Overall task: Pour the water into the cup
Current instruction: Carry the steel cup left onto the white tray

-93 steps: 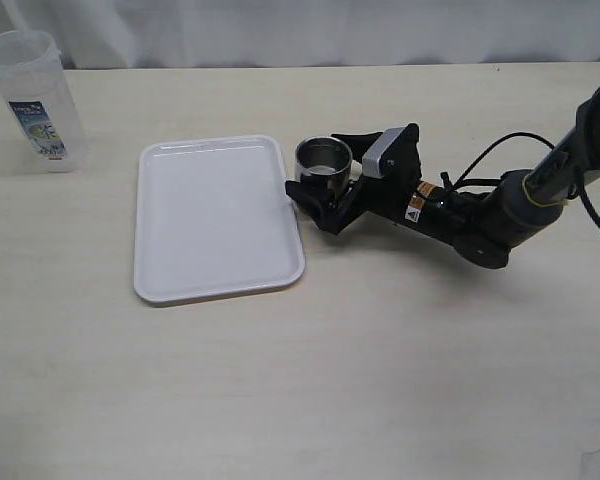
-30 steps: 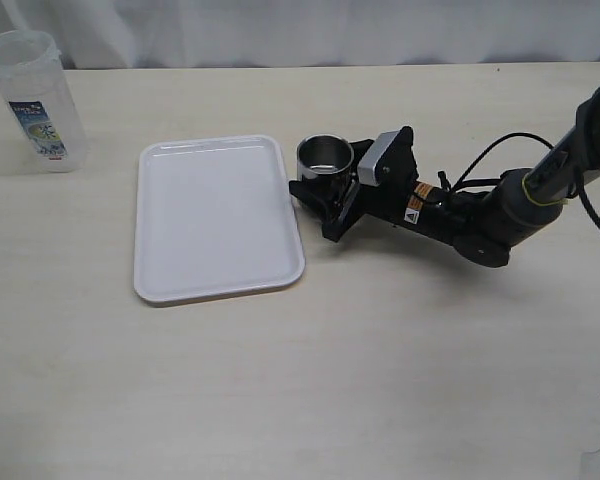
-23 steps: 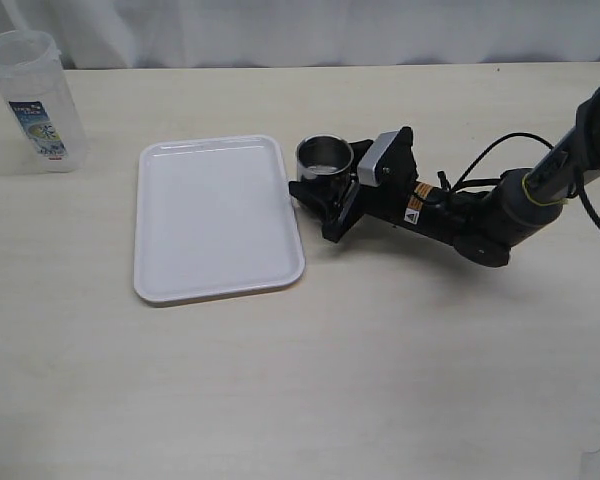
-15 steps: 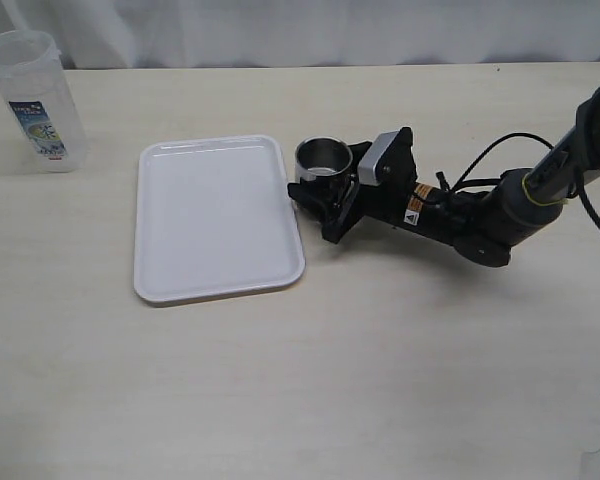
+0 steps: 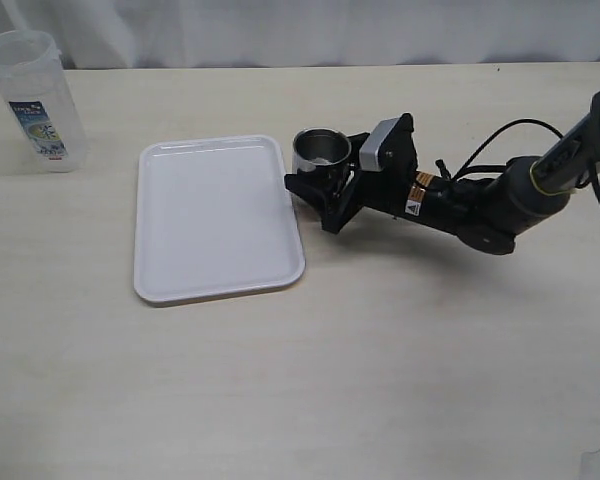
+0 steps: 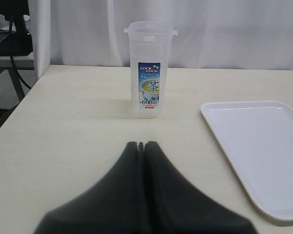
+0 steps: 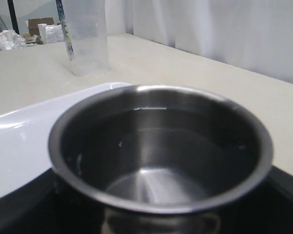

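The steel cup [image 5: 322, 150] is held just off the table, right of the white tray [image 5: 215, 215], between the jaws of my right gripper [image 5: 323, 166], which is shut on it. In the right wrist view the cup [image 7: 161, 146] fills the frame. Its dark inside shows a faint shine that may be water; I cannot tell for sure. My left gripper [image 6: 142, 145] is shut and empty, well above the table, pointing at the clear plastic container [image 6: 150, 68]. It is out of the exterior view.
The clear container [image 5: 35, 100] with a blue-white label stands at the far left back corner. The tray also shows in the left wrist view [image 6: 263, 146] and the right wrist view [image 7: 19, 146]. The right arm's cable loops behind its forearm [image 5: 480, 205].
The right gripper's jaws have closed in on the cup since three seconds ago. Gripper and cup have shifted slightly left, and the forearm has swung a little.
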`<action>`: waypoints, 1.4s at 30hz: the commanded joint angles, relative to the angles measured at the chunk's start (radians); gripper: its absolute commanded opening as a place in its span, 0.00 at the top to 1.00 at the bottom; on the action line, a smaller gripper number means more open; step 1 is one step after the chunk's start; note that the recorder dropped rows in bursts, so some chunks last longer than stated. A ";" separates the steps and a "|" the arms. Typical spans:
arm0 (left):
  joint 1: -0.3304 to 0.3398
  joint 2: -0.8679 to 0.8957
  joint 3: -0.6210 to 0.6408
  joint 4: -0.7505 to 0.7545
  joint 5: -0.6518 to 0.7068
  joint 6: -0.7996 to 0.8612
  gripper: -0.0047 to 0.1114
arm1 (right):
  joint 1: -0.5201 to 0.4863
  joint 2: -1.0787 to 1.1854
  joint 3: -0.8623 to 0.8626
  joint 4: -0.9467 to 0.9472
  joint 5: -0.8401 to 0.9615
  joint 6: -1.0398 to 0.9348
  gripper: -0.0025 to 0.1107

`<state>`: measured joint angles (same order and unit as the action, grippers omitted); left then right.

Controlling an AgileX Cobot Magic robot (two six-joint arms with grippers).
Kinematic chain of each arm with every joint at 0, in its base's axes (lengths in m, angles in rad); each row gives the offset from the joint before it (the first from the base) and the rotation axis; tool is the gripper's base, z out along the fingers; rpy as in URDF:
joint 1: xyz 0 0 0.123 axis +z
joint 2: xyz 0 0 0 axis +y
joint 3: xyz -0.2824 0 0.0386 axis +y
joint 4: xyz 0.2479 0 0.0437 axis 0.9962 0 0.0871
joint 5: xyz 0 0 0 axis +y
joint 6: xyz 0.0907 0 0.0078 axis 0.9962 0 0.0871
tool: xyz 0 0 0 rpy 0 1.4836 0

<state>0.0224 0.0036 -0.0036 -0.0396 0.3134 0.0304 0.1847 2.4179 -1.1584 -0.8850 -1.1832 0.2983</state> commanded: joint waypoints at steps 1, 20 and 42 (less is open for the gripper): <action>0.001 -0.004 0.004 0.002 -0.004 0.003 0.96 | 0.001 -0.034 -0.004 0.002 -0.038 0.010 0.94; 0.001 -0.004 0.004 0.002 -0.004 0.003 0.96 | 0.071 -0.059 -0.034 -0.019 0.015 0.062 0.94; 0.001 -0.004 0.004 0.002 -0.004 0.003 0.96 | 0.252 0.055 -0.279 -0.056 0.143 0.160 0.94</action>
<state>0.0224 0.0036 -0.0036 -0.0396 0.3159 0.0304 0.4308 2.4650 -1.4146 -0.9492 -1.0129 0.4553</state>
